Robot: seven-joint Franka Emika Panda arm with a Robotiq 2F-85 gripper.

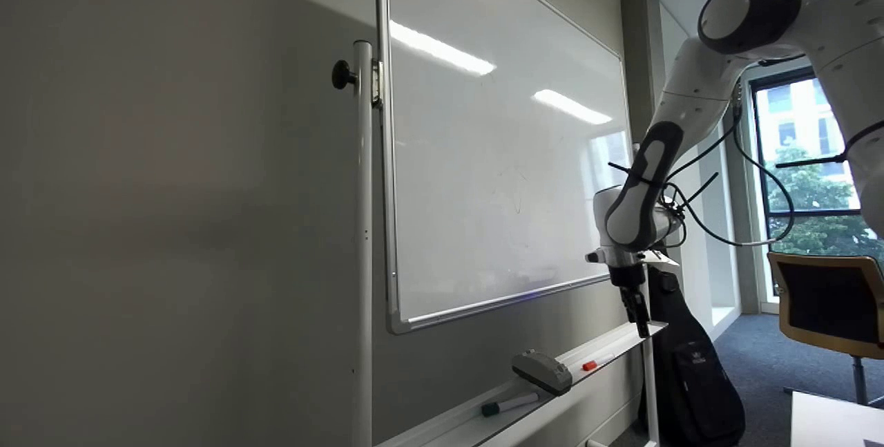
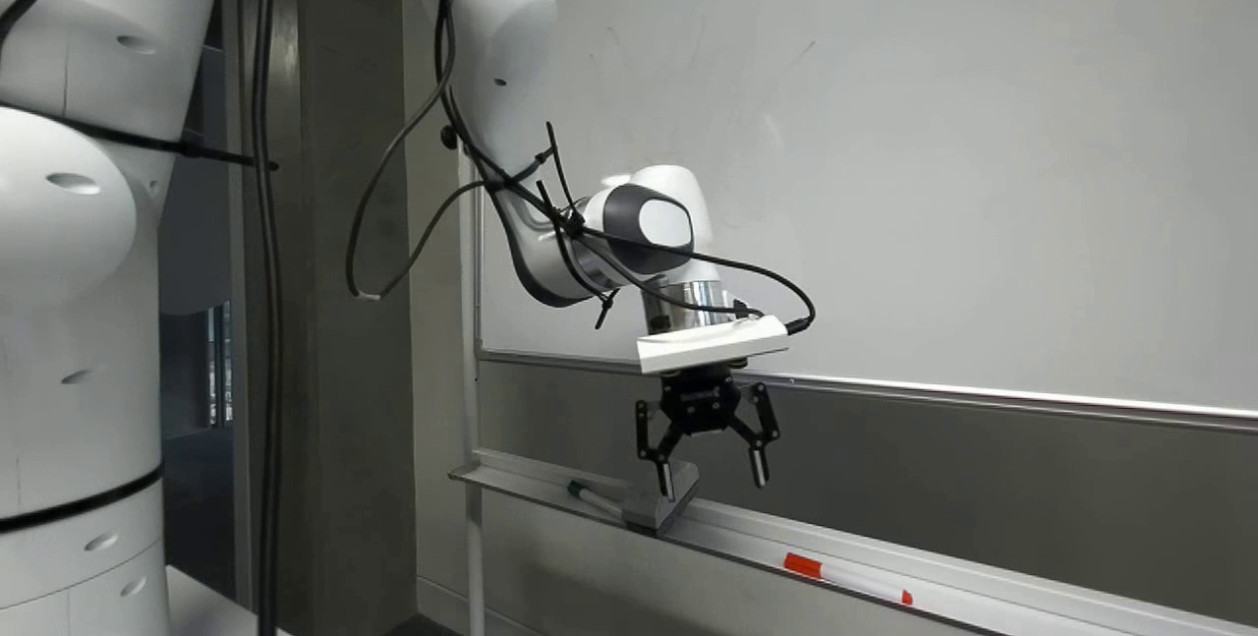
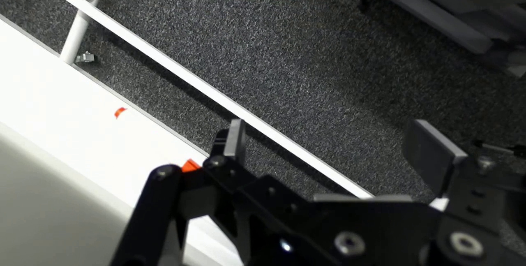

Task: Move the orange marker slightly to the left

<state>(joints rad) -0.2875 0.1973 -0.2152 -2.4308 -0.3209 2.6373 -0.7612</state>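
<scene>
The orange marker (image 2: 847,578), white-barrelled with an orange cap and an orange end, lies on the tray (image 2: 732,535) below the whiteboard (image 2: 983,174), lengthwise along it, the cap toward the grey eraser (image 1: 543,369). The eraser sits between it and a green-capped marker (image 1: 510,404); the orange marker lies apart from the eraser, but I cannot tell whether the green-capped one touches it. The arm (image 1: 697,88) reaches down, its jaws spread wide apart and pointing downward. In the wrist view, carpet (image 3: 287,52) shows between them, and one jaw partly covers the orange cap; the white barrel is washed out against the tray. In an exterior view, a black bag (image 1: 690,385) stands beyond the tray.
</scene>
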